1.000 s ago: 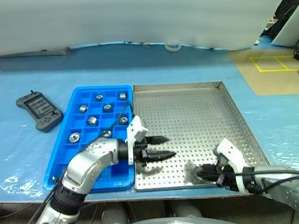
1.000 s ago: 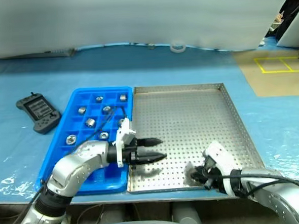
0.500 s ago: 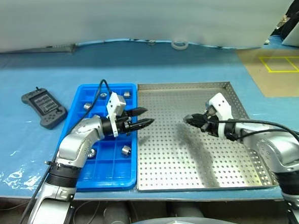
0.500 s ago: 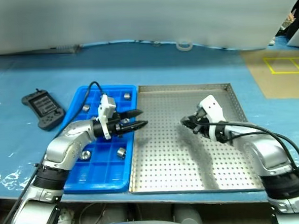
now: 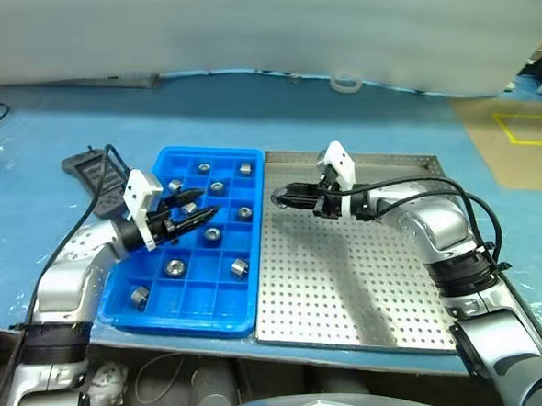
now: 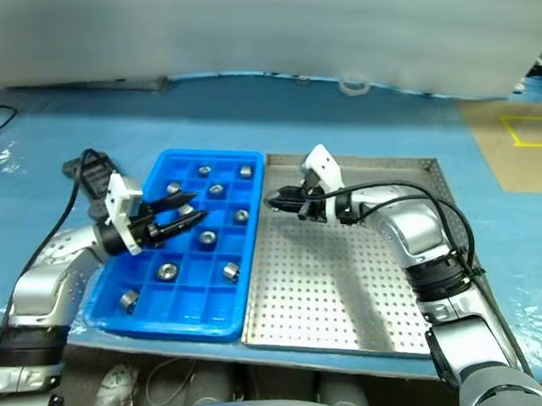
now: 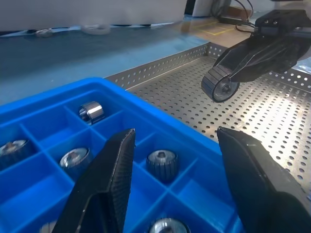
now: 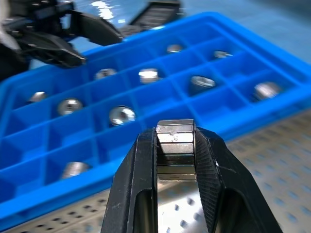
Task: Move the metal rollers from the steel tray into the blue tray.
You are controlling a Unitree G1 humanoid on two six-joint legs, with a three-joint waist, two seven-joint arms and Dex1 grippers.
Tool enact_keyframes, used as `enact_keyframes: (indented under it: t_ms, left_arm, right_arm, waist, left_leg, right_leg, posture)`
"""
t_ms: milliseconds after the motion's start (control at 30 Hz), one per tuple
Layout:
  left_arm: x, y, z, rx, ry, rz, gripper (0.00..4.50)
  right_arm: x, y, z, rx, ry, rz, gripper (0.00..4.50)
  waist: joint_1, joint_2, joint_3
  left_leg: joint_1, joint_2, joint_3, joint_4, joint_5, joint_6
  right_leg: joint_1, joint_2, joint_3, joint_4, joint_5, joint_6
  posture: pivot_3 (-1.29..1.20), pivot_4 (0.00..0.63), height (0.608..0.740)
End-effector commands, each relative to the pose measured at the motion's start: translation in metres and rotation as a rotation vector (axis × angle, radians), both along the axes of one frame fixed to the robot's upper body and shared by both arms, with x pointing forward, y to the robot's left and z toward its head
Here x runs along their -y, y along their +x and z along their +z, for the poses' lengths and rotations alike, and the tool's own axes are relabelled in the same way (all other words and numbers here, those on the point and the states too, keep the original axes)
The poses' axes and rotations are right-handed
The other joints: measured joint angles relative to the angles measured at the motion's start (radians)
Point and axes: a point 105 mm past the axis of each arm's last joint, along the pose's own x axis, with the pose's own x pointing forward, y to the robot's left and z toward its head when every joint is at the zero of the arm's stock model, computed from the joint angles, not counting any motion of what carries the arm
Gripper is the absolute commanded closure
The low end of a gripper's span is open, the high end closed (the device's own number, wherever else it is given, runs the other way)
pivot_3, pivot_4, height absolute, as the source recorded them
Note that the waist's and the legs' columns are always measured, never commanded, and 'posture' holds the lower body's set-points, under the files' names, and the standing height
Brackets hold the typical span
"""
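Observation:
My right gripper (image 5: 283,198) is shut on one of the metal rollers (image 8: 175,145), a small silver cylinder. It holds it well above the left side of the steel tray (image 5: 349,281), beside the blue tray (image 5: 195,320). Several metal rollers, such as one (image 5: 175,266) and another (image 5: 239,267), lie in the blue tray's compartments. My left gripper (image 5: 205,202) hovers open over the middle of the blue tray with nothing between its fingers. In the left wrist view the held roller (image 7: 219,88) shows beyond the blue rim.
A dark grey handheld controller (image 6: 90,173) lies on the blue table cover left of the blue tray, partly behind my left arm. A white tape roll (image 5: 344,83) sits at the back by the white wall. Yellow markings (image 5: 533,127) show at the far right.
My right gripper has carried the roller left across the steel tray to the blue tray's edge. My left gripper has swung left over the blue tray. The camera has also shifted.

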Motion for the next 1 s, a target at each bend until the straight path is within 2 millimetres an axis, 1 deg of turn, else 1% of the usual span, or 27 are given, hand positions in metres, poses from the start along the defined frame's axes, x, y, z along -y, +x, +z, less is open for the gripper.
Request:
enact_keyframes:
  t_ms: [33, 100, 167, 300, 367, 467, 500, 600, 633, 767, 867, 1000]
  left_arm:
    - [-0.007, -0.011, 0.016, 0.048, -0.005, 0.035, 1.68]
    - [-0.012, -0.019, 0.014, 0.037, -0.001, 0.071, 1.68]
    - [-0.017, -0.025, 0.013, 0.028, 0.002, 0.105, 1.68]
    - [-0.028, -0.035, 0.008, 0.001, 0.005, 0.165, 1.68]
    - [-0.036, -0.041, 0.006, -0.015, 0.020, 0.196, 1.68]
    - [-0.043, -0.045, 0.008, -0.026, 0.024, 0.222, 1.68]
    - [-0.044, -0.046, 0.007, -0.032, 0.024, 0.232, 1.68]
    - [-0.049, -0.051, 0.004, -0.049, 0.037, 0.250, 1.68]
    - [-0.049, -0.053, 0.005, -0.051, 0.039, 0.250, 1.68]
    - [-0.051, -0.055, 0.008, -0.061, 0.051, 0.268, 1.68]
    - [-0.047, -0.054, 0.012, -0.062, 0.055, 0.262, 1.68]
    - [-0.042, -0.048, 0.017, -0.057, 0.058, 0.254, 1.68]
  right_arm:
    - [-0.015, -0.015, 0.001, 0.010, -0.007, 0.170, 3.82]
    - [-0.024, -0.025, -0.008, 0.003, -0.027, 0.247, 3.82]
    - [-0.033, -0.031, -0.009, -0.010, -0.011, 0.299, 3.82]
    - [-0.048, -0.032, -0.008, -0.030, 0.017, 0.350, 3.82]
    - [-0.059, -0.033, -0.005, -0.033, 0.034, 0.390, 3.82]
    - [-0.074, -0.032, -0.004, -0.038, 0.046, 0.420, 3.82]
    - [-0.079, -0.033, -0.006, -0.052, 0.053, 0.432, 3.82]
    - [-0.093, -0.034, -0.018, -0.073, 0.049, 0.447, 3.82]
    - [-0.096, -0.035, -0.022, -0.103, 0.057, 0.448, 3.82]
    - [-0.102, -0.042, -0.034, -0.206, 0.074, 0.466, 3.82]
    - [-0.101, -0.050, -0.037, -0.238, 0.073, 0.495, 3.82]
    - [-0.097, -0.051, -0.039, -0.244, 0.069, 0.495, 3.82]
  waist:
    - [0.021, -0.001, 0.001]
    - [0.035, -0.001, 0.001]
    - [0.046, -0.001, 0.002]
    - [0.066, -0.002, 0.002]
    - [0.078, -0.002, 0.003]
    - [0.086, -0.004, 0.003]
    - [0.089, -0.004, 0.003]
    - [0.100, -0.004, 0.002]
    - [0.104, -0.005, 0.002]
    - [0.113, -0.006, 0.003]
    - [0.114, -0.006, 0.003]
    - [0.114, -0.006, 0.003]
  left_leg:
    - [-0.001, 0.000, 0.000, 0.000, 0.000, 0.000]
    - [0.000, 0.000, -0.001, 0.000, 0.000, -0.001]
    - [0.000, 0.000, -0.001, 0.000, 0.000, -0.001]
    - [0.001, 0.001, -0.003, -0.002, 0.003, -0.006]
    - [0.001, 0.001, -0.004, -0.004, 0.003, -0.006]
    - [0.002, 0.001, -0.004, -0.007, 0.004, -0.008]
    - [0.003, 0.002, -0.004, -0.008, 0.006, -0.011]
    - [0.002, 0.002, -0.005, -0.009, 0.007, -0.011]
    - [0.002, 0.002, -0.005, -0.009, 0.007, -0.011]
    - [-0.001, 0.002, -0.006, -0.010, 0.006, -0.011]
    - [0.000, 0.002, -0.008, -0.010, 0.007, -0.012]
    - [0.001, 0.002, -0.008, -0.010, 0.008, -0.014]
  right_leg:
    - [0.000, 0.000, -0.001, 0.000, 0.000, 0.000]
    - [0.000, 0.000, -0.002, 0.000, 0.000, 0.000]
    - [0.000, -0.001, -0.002, -0.001, 0.000, 0.000]
    - [-0.001, -0.001, -0.004, 0.000, 0.000, 0.000]
    - [-0.002, -0.001, -0.004, 0.000, 0.000, 0.000]
    - [-0.002, 0.000, -0.004, 0.000, 0.000, 0.001]
    - [-0.004, 0.001, -0.004, 0.000, 0.000, 0.001]
    - [-0.008, 0.001, -0.005, 0.000, 0.000, 0.001]
    - [-0.008, 0.001, -0.006, 0.000, 0.000, 0.001]
    - [-0.009, 0.001, -0.008, -0.001, 0.002, 0.005]
    - [-0.009, 0.001, -0.009, -0.001, 0.002, 0.005]
    - [-0.009, 0.001, -0.008, 0.000, 0.002, 0.005]
  posture:
    - [0.26, 0.150, 0.740]
    - [0.29, 0.150, 0.740]
    - [0.32, 0.150, 0.740]
    - [0.37, 0.150, 0.740]
    - [0.38, 0.150, 0.740]
    - [0.40, 0.150, 0.740]
    - [0.40, 0.150, 0.740]
    - [0.41, 0.150, 0.740]
    - [0.42, 0.150, 0.740]
    - [0.42, 0.150, 0.740]
    - [0.41, 0.150, 0.740]
    - [0.39, 0.150, 0.740]
